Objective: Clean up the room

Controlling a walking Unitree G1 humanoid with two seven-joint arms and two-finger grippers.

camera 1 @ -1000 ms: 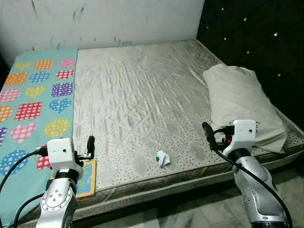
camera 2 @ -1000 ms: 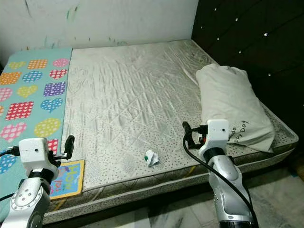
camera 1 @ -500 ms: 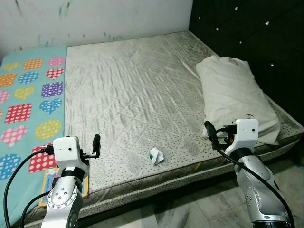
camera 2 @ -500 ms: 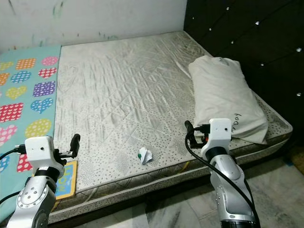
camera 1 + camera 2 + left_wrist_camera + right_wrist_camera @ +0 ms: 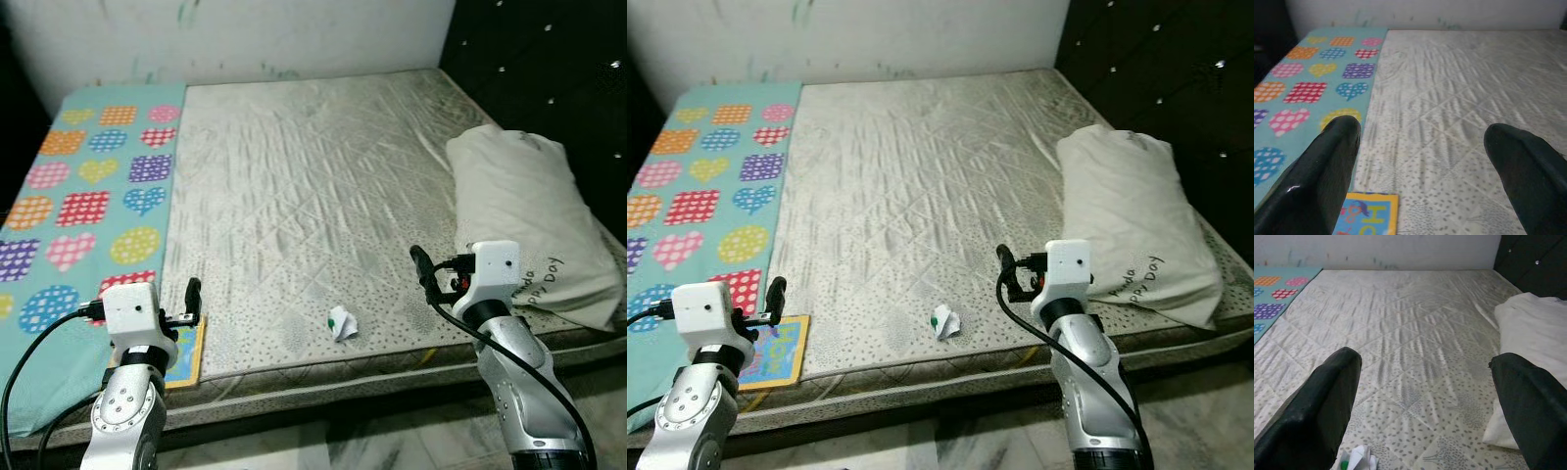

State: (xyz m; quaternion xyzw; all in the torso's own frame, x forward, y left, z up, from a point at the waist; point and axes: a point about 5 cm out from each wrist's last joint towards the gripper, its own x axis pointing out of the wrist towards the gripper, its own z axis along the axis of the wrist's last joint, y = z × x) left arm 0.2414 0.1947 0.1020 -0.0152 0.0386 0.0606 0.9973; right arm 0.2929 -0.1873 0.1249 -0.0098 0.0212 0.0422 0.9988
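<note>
Both jaws gape wide, empty, over my view of the bed (image 5: 294,176); crumpled paper (image 5: 342,325) lies between them, its green spot's nature unclear; the book (image 5: 774,352) is half hidden.

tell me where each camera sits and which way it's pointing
Left and right eye views: on the head, looking down at the mattress; both arms show.
Left wrist view: along the open left gripper toward the heart-patterned mat.
Right wrist view: along the open right gripper toward the pillow.
Shared: the crumpled paper shows in the eye views and the right wrist view.
</note>
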